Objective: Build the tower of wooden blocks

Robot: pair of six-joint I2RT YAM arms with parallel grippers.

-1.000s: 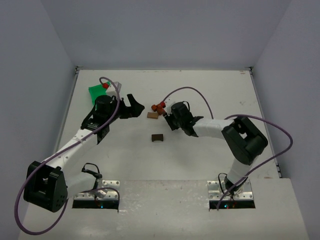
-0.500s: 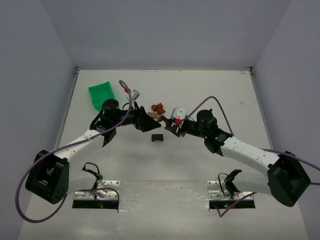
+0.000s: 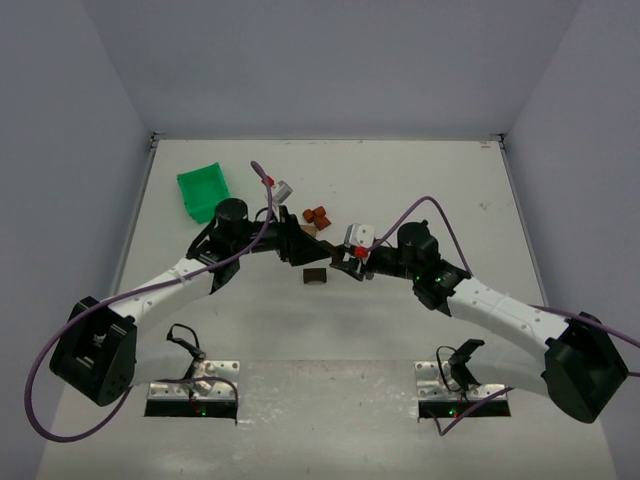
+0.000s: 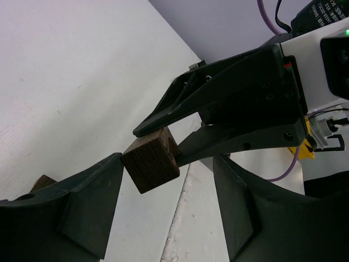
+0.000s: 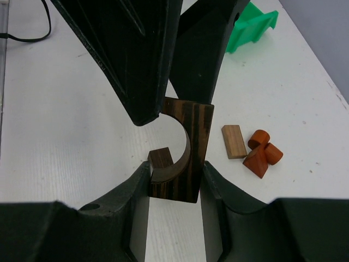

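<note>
The right pincer (image 5: 175,172) grips the dark arch block (image 5: 195,136); it lies between the fingers of the open left pincer (image 4: 166,164), off-centre

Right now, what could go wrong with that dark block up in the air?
The right tool grips the dark block while the left tool sits open around it. If the right one lets go early, the block could fall. The two tools are very close and might bump.
</note>
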